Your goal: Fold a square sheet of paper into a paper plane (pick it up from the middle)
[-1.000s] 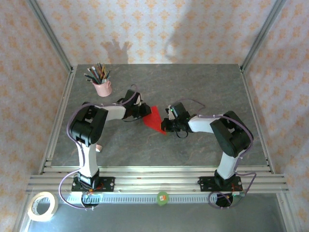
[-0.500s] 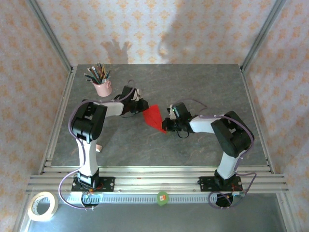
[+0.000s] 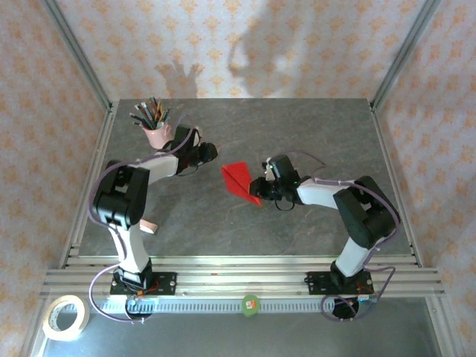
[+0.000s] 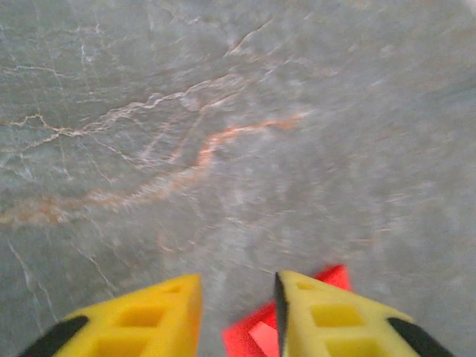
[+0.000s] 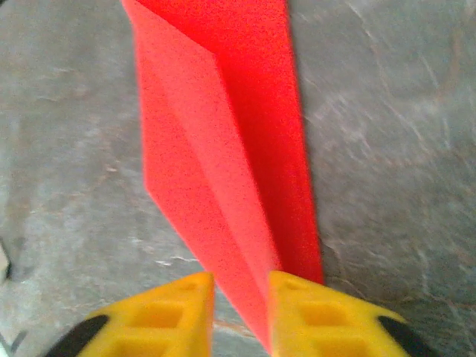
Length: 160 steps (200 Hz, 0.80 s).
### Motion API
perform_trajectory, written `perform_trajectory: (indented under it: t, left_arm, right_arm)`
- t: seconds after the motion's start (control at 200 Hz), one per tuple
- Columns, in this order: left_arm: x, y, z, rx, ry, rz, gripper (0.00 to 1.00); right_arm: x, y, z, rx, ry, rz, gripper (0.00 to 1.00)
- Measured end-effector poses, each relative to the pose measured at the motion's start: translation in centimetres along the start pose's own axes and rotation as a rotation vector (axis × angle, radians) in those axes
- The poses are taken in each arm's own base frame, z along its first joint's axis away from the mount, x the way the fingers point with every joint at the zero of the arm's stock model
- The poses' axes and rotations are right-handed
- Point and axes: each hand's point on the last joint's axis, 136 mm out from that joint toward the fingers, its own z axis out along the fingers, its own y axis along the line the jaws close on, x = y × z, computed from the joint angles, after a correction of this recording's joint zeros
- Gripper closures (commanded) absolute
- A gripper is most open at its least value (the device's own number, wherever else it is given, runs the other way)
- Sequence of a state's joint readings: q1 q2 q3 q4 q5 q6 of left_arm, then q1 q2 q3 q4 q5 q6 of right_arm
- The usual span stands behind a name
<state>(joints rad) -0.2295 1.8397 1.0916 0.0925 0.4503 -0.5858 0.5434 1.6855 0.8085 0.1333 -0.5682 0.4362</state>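
Red paper plane lies on the grey table, at the middle of the top view. Right gripper stands slightly parted around its narrow tip. Left gripper, parted and empty, hangs apart at upper left. I think the right one should retreat straight, not dragging the tip.

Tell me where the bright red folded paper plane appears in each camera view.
Top external: the bright red folded paper plane, middle of the table.
Left wrist: the plane, bottom edge, right of centre.
Right wrist: the plane, centre, top edge to bottom.
Shared landmark: the grey marbled tabletop beneath it.
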Motion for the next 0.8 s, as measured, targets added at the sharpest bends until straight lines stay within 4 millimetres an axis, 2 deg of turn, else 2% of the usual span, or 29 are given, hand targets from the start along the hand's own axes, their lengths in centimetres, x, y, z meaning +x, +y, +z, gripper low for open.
perform_trajectory:
  t: [0.09, 0.155, 0.22, 0.33, 0.43, 0.581, 0.801]
  left_arm:
    - [0.1, -1.4, -2.3, 0.059, -0.041, -0.019, 0.49]
    - [0.5, -1.7, -3.3, 0.086, -0.059, -0.038, 0.44]
    - [1.5, -1.2, -4.0, 0.093, -0.064, -0.065, 0.37]
    - [3.1, -0.2, -4.9, 0.088, -0.059, -0.108, 0.25]
    - [3.8, 0.2, -5.5, 0.092, -0.063, -0.131, 0.15]
    - [3.4, -0.4, -5.9, 0.118, -0.084, -0.13, 0.04]
    - [3.7, -0.6, -6.1, 0.14, -0.086, -0.121, 0.01]
  right_arm:
    - [-1.7, 0.9, -0.6, -0.037, -0.063, 0.0, 0.6]
    - [-2.8, 1.1, -0.9, -0.054, -0.099, -0.005, 0.56]
    - [-3.6, 0.9, -1.0, -0.06, -0.124, -0.01, 0.53]
    - [-4.3, 0.1, -0.5, -0.07, -0.123, -0.025, 0.53]
    - [-5.0, -0.4, 0.9, -0.082, -0.092, -0.049, 0.55]
    - [-5.2, 0.0, 2.4, -0.116, -0.055, -0.099, 0.61]
    - [-5.1, 0.3, 3.5, -0.146, -0.014, -0.151, 0.8]
